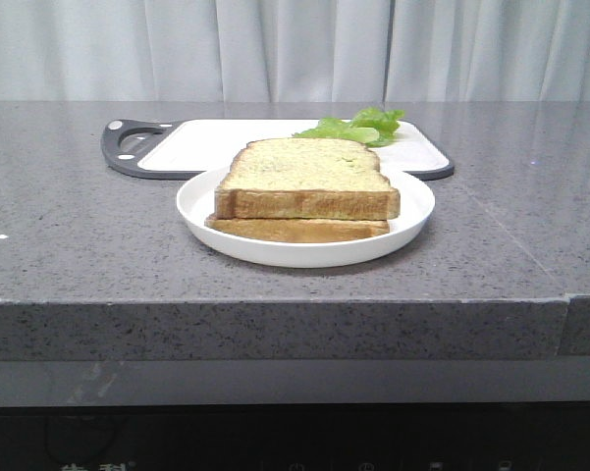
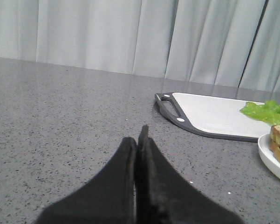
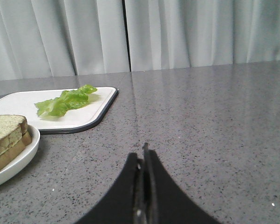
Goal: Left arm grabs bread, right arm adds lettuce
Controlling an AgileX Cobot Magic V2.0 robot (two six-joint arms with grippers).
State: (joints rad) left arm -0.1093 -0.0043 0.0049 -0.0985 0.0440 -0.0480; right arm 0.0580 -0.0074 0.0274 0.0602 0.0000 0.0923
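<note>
The bread, a thick square slice with pale crumb and golden crust, lies on a thinner, darker toasted slice in a white plate. The lettuce lies on the far right of a white cutting board behind the plate. No arm shows in the front view. My left gripper is shut and empty over bare counter, left of the board and the plate. My right gripper is shut and empty over bare counter, right of the lettuce and the bread.
The grey speckled counter has a front edge near the camera. The cutting board's dark handle points left. Pale curtains hang behind the counter.
</note>
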